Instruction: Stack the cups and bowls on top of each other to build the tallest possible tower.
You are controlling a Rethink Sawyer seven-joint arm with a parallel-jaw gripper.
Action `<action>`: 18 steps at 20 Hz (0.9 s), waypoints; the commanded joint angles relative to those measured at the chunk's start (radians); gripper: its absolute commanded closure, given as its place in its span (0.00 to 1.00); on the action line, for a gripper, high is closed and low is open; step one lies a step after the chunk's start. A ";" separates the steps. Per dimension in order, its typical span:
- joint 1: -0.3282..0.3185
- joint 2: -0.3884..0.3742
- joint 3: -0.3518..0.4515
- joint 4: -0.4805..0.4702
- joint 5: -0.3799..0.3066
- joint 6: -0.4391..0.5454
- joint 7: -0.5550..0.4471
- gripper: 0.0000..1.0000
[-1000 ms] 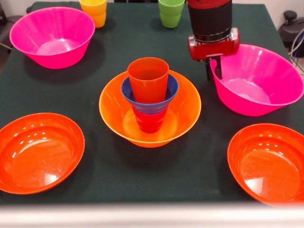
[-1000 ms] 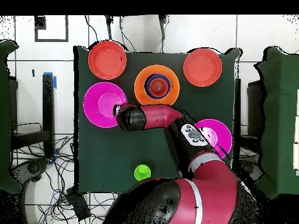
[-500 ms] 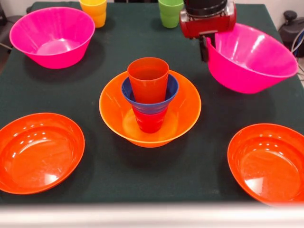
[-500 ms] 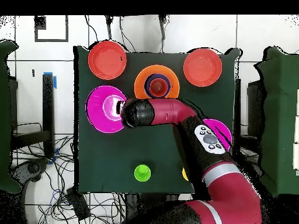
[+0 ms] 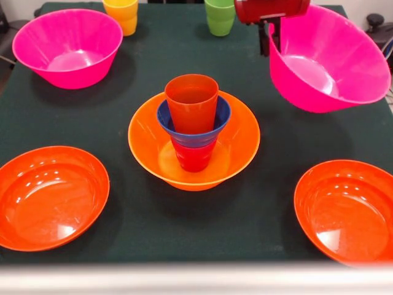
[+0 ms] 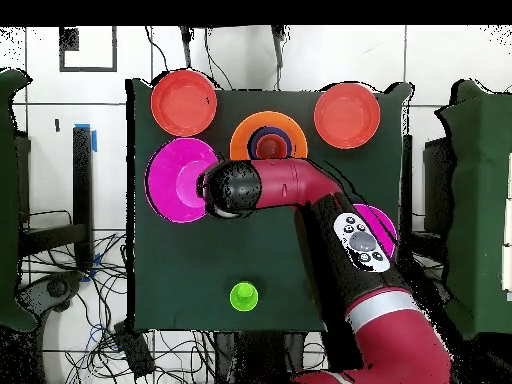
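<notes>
Gripper (image 5: 271,38) clamped on rim of pink bowl (image 5: 331,61), which I've got tilted, clear of bench (image 5: 147,233), right of tower (image 5: 193,132). Tower so far: orange bowl (image 5: 239,144), red cup (image 5: 193,158), blue bowl (image 5: 222,117), orange cup (image 5: 191,101). Left to stack: second pink bowl (image 5: 67,46), two shallow red-orange bowls (image 5: 52,196), yellow cup (image 5: 121,13), green cup (image 5: 220,15). All glossy, smooth plastic; cups tapered.

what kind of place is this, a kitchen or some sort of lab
Most likely a robotics lab, not a kitchen. A red and black robot arm reaches over a table covered in dark cloth, loose cables trail across the tiled floor, and the plastic bowls and cups are set out like test props.
</notes>
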 commanded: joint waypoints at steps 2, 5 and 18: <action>0.028 0.006 0.086 -0.058 0.021 0.091 -0.074 1.00; -0.016 -0.021 0.145 -0.025 0.070 0.117 -0.099 1.00; -0.118 -0.036 0.290 -0.059 0.177 0.248 -0.149 1.00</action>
